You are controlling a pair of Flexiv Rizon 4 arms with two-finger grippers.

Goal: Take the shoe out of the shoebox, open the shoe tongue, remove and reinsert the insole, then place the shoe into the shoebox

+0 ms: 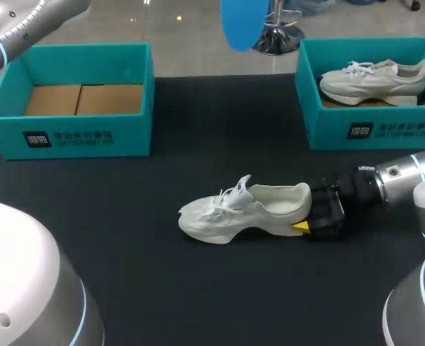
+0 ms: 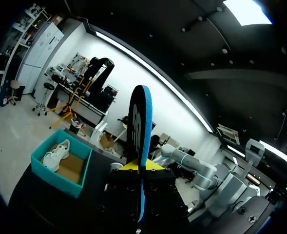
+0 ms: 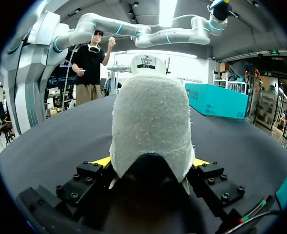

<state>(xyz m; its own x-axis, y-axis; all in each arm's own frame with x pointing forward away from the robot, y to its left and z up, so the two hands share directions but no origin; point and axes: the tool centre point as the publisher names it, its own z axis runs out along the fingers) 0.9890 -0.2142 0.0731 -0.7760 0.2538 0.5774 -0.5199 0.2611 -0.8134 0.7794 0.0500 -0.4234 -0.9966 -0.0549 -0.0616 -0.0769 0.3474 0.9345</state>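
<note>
In the head view, the right gripper [image 1: 307, 216] lies low on the black table [image 1: 125, 238] with its 2 fingers open around the heel of the white sneaker [image 1: 241, 209], 1 yellow tip showing under the heel. The sneaker stands on its sole, its toe pointing straight away from this gripper. The empty teal shoebox [image 1: 75, 137] sits well beyond the toe, at the table's far side, while the second teal shoebox [image 1: 364, 130], holding a second white sneaker [image 1: 374, 79], stands near the right gripper, just behind it toward the far edge. The left arm [image 1: 10, 29] comes in at the far corner, and the blue insole [image 1: 239, 21] hangs high above the table, well apart from the right gripper. In the left wrist view, the left gripper [image 2: 141, 168] is clamped on the blue insole [image 2: 139, 126], which stands edge-on and upright between the 2 fingers and rises well past the yellow tips. The second teal shoebox [image 2: 55, 178] lies far below and to one side of this gripper, with the second white sneaker [image 2: 55, 155] inside it. In the right wrist view, the right gripper [image 3: 150, 163] is open around the white sneaker's heel, 1 yellow tip to each side, so the heel fills the space ahead of the fingers. The empty teal shoebox [image 3: 214, 100] sits ahead of and beside the sneaker on the table [image 3: 60, 131], and the left arm [image 3: 133, 29] arches high above.
</note>
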